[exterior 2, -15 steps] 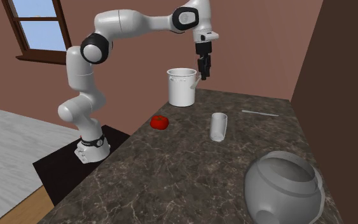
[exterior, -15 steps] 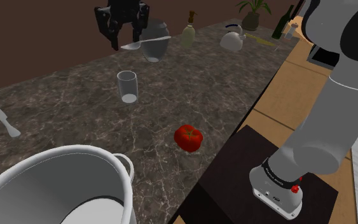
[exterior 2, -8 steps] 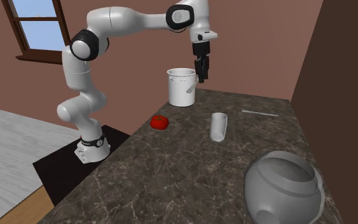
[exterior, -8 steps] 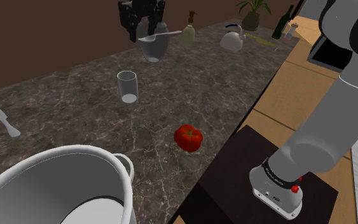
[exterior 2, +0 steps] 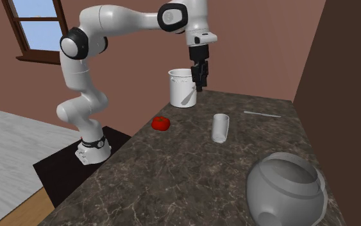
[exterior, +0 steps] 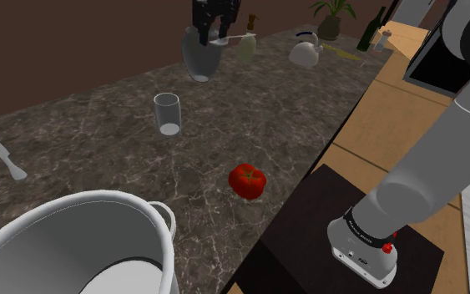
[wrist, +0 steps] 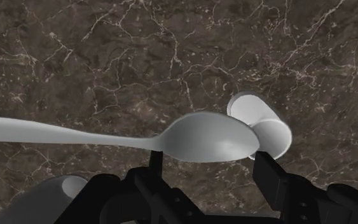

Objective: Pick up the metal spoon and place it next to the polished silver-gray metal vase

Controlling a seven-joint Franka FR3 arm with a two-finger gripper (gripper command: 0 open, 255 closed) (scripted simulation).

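Observation:
My black gripper (exterior: 214,32) hangs high over the dark marble counter (exterior: 99,159) and is shut on the grey metal spoon (exterior: 235,38). The spoon lies level, its handle sticking out toward the shoulder view's right. In the wrist view the spoon's bowl (wrist: 203,137) sits clasped between my fingers (wrist: 155,167). The silver-grey vase (exterior: 198,58) stands just below and left of the gripper in the shoulder view. In the second exterior view the vase (exterior 2: 288,189) is large at the front, while the gripper (exterior 2: 199,83) and spoon (exterior 2: 186,97) are farther back.
A clear glass (exterior: 167,113) stands mid-counter and lies under the gripper in the wrist view (wrist: 260,124). A red tomato (exterior: 248,179), a big white pot (exterior: 83,242) and a knife (exterior: 3,157) share the counter. A bottle (exterior: 247,48) and white teapot (exterior: 305,52) stand beyond the vase.
The gripper has carried the spoon toward the shoulder view's right, from left of the vase to above its right side. Nothing on the counter has moved.

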